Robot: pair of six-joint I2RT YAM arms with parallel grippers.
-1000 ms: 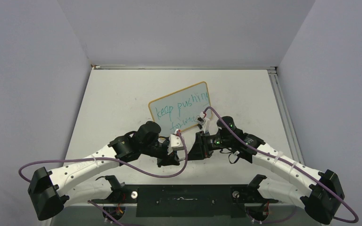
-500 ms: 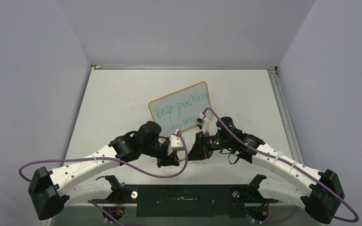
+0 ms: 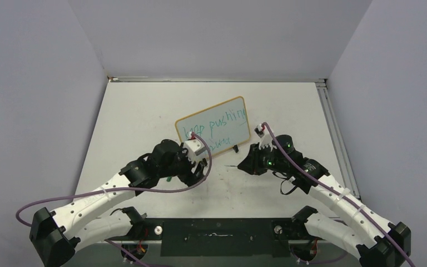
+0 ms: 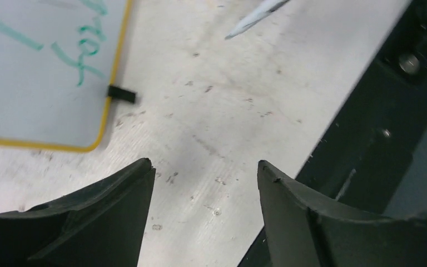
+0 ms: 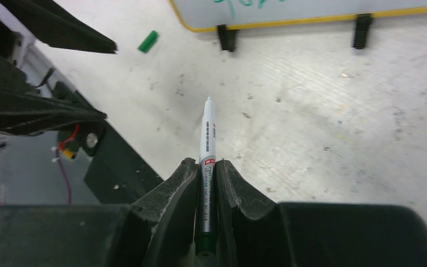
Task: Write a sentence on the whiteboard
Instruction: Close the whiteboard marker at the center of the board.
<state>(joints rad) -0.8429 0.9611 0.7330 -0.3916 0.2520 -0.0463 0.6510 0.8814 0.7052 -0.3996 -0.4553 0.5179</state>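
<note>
**Board.** The small rectangular whiteboard with rounded corners and a thin tan-yellow frame (image 3: 239, 133) sits near the middle of the scuffed white surface (image 5: 339, 111), just beyond both arms. Its two black clip feet (image 5: 228, 38) are on the near edge. The teal-green handwritten sentence (image 3: 225, 121) fills two lines on it.

**Right fingers** (image 5: 183, 178). Closed tight on a slim white-barrelled marker (image 5: 207, 130). The marker points ahead of them toward the board, with its tip clear of the board and over bare surface.

**Left fingers** (image 4: 136, 183). Spread wide with nothing between them, hovering over the surface beside the board's near corner.

**Loose item.** A short green cylinder (image 5: 148, 41) lies on the surface near the left arm. It is probably the marker's cap, though it is too small to confirm.

**Assessment.** The writing step appears finished and the work is at close-out. The next move calls for the left fingers to descend on the green piece and grip it squarely. They would then need to meet the marker tip in line, so the piece seats without the tip brushing the board.
</note>
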